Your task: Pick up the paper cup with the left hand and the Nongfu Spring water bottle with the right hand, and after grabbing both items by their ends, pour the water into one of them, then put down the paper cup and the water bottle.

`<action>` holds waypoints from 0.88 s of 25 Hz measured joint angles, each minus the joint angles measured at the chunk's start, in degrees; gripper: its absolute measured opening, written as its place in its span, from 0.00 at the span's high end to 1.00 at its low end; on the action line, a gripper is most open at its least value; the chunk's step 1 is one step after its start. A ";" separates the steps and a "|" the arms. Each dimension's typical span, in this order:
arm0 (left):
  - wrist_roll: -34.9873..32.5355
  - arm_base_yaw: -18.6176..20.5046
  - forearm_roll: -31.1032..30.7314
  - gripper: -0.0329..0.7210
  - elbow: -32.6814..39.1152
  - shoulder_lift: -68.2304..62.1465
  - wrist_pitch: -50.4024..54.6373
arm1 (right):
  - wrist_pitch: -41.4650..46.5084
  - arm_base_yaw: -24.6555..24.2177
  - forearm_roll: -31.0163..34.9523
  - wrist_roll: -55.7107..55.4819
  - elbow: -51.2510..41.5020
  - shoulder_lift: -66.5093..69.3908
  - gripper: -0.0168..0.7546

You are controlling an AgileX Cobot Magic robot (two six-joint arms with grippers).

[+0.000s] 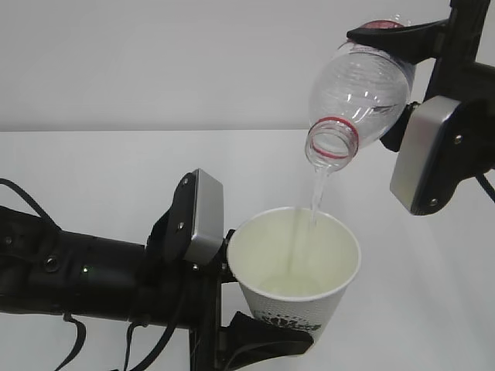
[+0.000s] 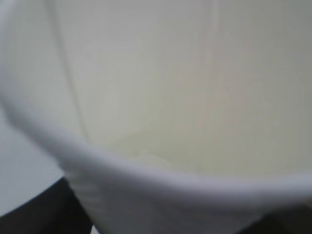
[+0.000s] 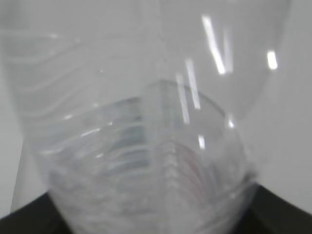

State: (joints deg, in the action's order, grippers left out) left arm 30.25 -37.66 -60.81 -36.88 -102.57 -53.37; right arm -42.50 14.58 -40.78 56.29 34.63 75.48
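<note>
Operator: Status of the small white tapered paper cup (image 1: pixel 298 267) with the dark green logo?

Technician: Cup is upright, clear of the white table (image 1: pixel 93 178); the left hand (image 1: pixel 263 340), a black arm with a silver-grey box at its wrist, clamps it near its base; one black finger (image 1: pixel 267 334) wraps the front of the lower wall; the cream interior faces up; a shallow pool lies at the bottom. In the left wrist view the cup's rim (image 2: pixel 146 170) fills the picture, blurred; dark finger parts show at the lower corners.

Operator: Position of the clear ribbed plastic bottle (image 1: pixel 360 89) with the red neck ring?

Technician: Bottle is tilted steeply, mouth down and to the left, directly above the cup; the right hand (image 1: pixel 402 39), the matching black arm, grips it at its base end; one black finger (image 1: pixel 398 35) lies across the upper side, closed against the plastic. The right wrist view shows the ribbed wall (image 3: pixel 146 146) close up.

Operator: Flow?

Technician: Water (image 1: pixel 317 193), a thin clear stream, falls from the open mouth into the cup, landing inside the far rim; bottle and cup do not touch.
</note>
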 joint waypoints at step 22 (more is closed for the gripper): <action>0.00 0.00 -2.06 0.25 0.00 0.00 -1.66 | 0.00 0.00 0.00 0.91 0.09 0.00 0.38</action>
State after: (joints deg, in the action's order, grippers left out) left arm 30.25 -37.66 -62.87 -36.88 -102.57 -55.03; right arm -42.50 14.58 -40.78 57.20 34.72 75.48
